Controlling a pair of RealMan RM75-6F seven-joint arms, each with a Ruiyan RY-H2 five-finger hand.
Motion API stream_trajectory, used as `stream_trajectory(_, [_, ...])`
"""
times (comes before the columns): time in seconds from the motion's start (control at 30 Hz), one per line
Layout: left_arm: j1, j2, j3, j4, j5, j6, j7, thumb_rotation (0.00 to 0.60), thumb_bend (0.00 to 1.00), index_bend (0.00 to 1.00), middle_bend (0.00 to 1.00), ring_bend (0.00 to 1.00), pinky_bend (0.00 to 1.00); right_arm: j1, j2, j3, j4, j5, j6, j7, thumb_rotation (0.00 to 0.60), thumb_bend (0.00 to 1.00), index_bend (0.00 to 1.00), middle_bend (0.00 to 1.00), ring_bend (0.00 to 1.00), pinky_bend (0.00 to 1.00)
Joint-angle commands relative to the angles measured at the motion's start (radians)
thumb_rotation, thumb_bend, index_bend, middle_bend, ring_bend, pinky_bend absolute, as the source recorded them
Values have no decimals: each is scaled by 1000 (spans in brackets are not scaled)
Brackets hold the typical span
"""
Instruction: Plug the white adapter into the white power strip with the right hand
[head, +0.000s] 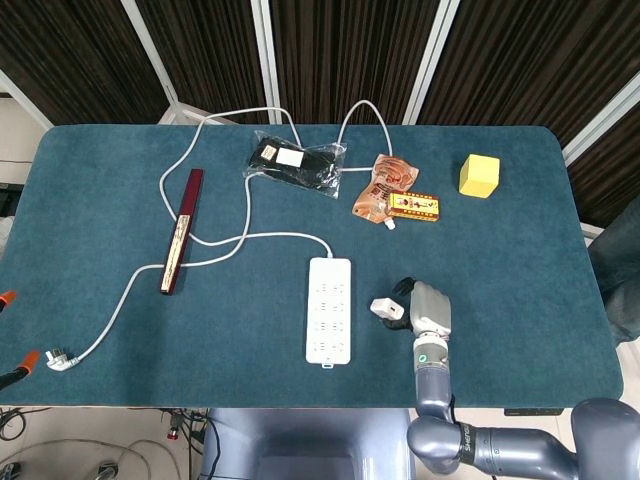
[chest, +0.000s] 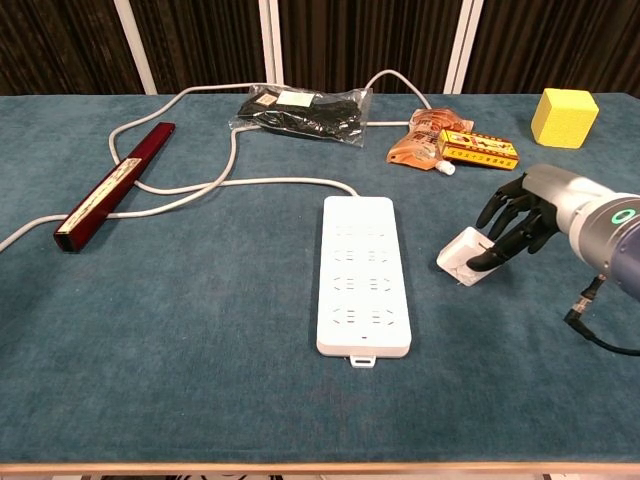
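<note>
The white power strip (head: 329, 309) (chest: 363, 272) lies flat near the table's front edge, sockets up, with its cable running off to the back left. The small white adapter (head: 383, 308) (chest: 459, 256) lies on the cloth just right of the strip. My right hand (head: 425, 305) (chest: 520, 215) is low at the adapter's right side. Its dark fingers (chest: 503, 215) are spread and curve over the adapter's right edge, and the tips touch it. The adapter still rests on the table. My left hand shows only at the left edge of the head view.
A yellow cube (head: 479, 176) (chest: 563, 116) stands at the back right. An orange pouch with a small box (head: 395, 197) (chest: 440, 140) and a black bag (head: 297, 163) lie behind the strip. A maroon bar (head: 181, 230) and the cable's plug (head: 58, 358) lie to the left.
</note>
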Motion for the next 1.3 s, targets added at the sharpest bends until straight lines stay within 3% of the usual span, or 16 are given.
stream_trajectory(0.03, [0,0,-1,0,-1,0,0,600,189,166,0,0,85,-3,-7,3,-1,-7,-4,-10,600,236,421,399,480,365])
stream_trajectory(0.3, [0,2,1,0,-1,-2,-3,600,189,175,0,0,85,-5,-50,21,28,-30,-5,-26,600,238,457,423,502,387])
stream_trajectory(0.63, [2,5,-1,0,1,5,-10,600,188,179,0,0,85,-14,-90,49,110,-42,-17,-41,600,329,464,441,522,390])
stream_trajectory(0.93, [2,5,0,0,2,4,-10,600,189,189,0,0,84,-34,-98,46,118,-69,-29,-55,600,389,512,494,576,390])
stream_trajectory(1.3, [1,5,0,1,-1,1,-8,600,189,200,0,0,85,-45,-107,44,117,-81,-45,-89,600,390,545,519,602,391])
